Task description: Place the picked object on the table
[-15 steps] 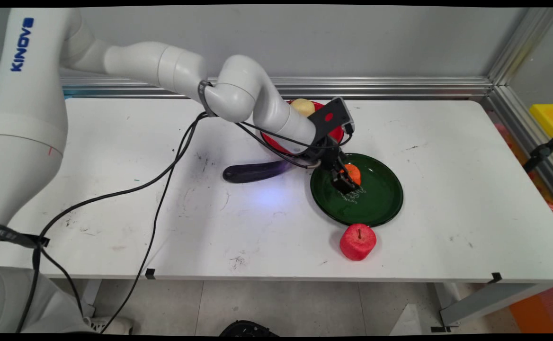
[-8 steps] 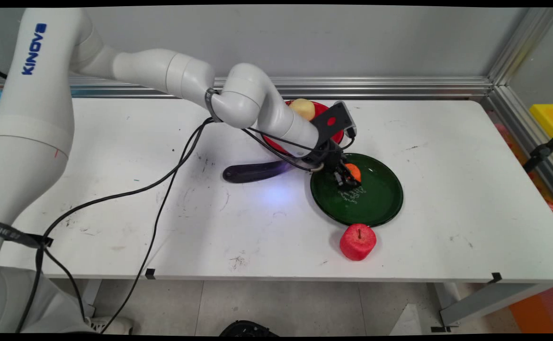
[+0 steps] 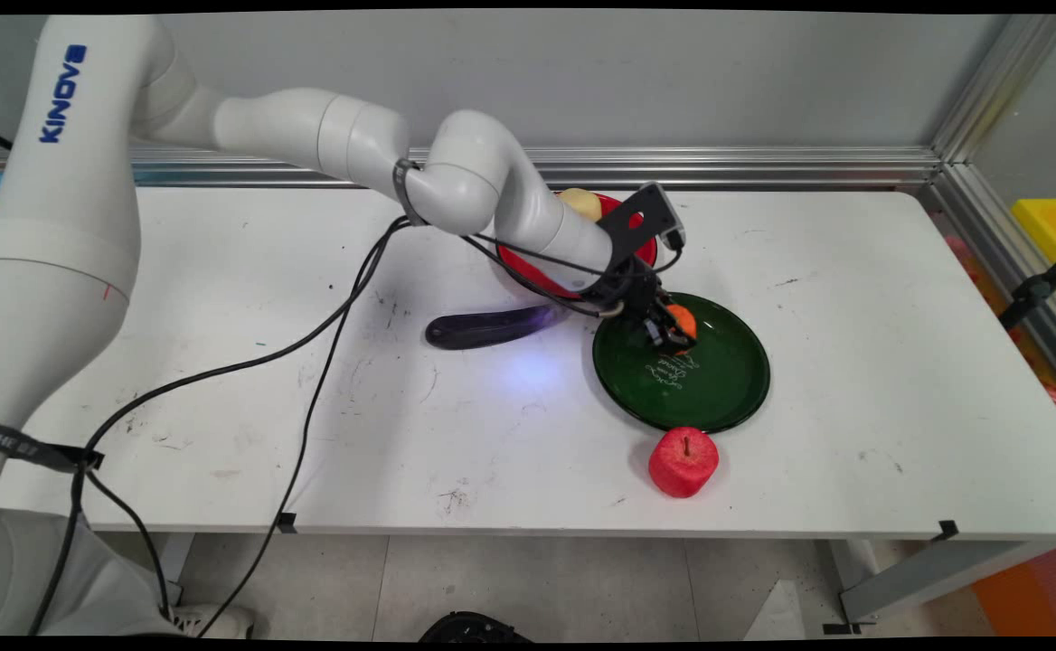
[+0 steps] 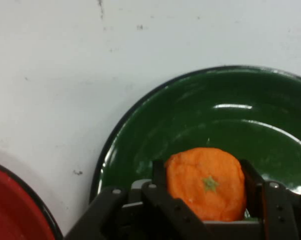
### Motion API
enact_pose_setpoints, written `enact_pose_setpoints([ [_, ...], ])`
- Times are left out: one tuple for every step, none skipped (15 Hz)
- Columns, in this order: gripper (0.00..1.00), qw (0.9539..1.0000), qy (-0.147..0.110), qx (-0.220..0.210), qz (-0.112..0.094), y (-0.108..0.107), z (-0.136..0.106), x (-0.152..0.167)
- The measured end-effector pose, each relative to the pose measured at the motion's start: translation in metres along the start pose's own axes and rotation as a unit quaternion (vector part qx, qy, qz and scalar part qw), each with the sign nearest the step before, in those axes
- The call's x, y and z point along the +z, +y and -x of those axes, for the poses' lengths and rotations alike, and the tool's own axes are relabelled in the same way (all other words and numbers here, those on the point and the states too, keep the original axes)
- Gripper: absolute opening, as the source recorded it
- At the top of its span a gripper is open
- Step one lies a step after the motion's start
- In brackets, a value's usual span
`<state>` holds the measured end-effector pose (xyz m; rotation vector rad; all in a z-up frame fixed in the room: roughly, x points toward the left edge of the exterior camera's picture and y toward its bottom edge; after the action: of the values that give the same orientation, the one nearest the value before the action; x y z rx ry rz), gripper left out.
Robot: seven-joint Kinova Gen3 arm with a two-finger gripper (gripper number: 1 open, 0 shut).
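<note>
Though half-hidden in main view, orange (image 4: 205, 182) sits clamped in gripper (image 4: 203, 187)

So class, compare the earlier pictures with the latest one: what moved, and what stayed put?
The gripper has closed on the orange. The plate, the apple, the red bowl and the eggplant stayed where they were.

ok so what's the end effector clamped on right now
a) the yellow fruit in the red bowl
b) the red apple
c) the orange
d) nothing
c: the hand view shows the end effector with its fingers pressed on both sides of the orange, above the green plate.
</note>
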<state>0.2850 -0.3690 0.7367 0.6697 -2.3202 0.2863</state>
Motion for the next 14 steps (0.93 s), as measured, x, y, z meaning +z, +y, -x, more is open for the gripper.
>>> enact_pose_setpoints([
  [0.0,1.0,0.003,-0.001,0.001,-0.001,-0.003,-0.004],
  [0.0,1.0,0.005,-0.002,0.004,-0.002,-0.007,-0.009],
  [0.0,1.0,0.006,-0.002,0.005,-0.002,-0.009,-0.012],
  [0.0,0.9999,0.008,-0.003,0.009,-0.002,-0.013,-0.02],
  [0.0,0.9999,0.009,-0.003,0.013,-0.003,-0.016,-0.028],
  [0.0,0.9998,0.01,-0.003,0.017,-0.003,-0.018,-0.035],
  [0.0,0.9997,0.01,-0.001,0.021,-0.002,-0.02,-0.044],
  [0.0,0.9997,0.01,0.001,0.024,-0.002,-0.02,-0.054],
  [0.0,0.9996,0.009,0.002,0.026,-0.002,-0.019,-0.063],
  [0.0,0.9996,0.007,0.004,0.028,-0.003,-0.017,-0.074],
  [0.0,0.9996,0.005,0.006,0.028,-0.003,-0.014,-0.084],
  [0.0,0.9995,0.003,0.009,0.029,-0.004,-0.011,-0.093],
  [0.0,0.9995,0.0,0.012,0.029,-0.004,-0.006,-0.102],
  [0.0,0.9995,-0.003,0.015,0.029,-0.005,0.0,-0.112],
])
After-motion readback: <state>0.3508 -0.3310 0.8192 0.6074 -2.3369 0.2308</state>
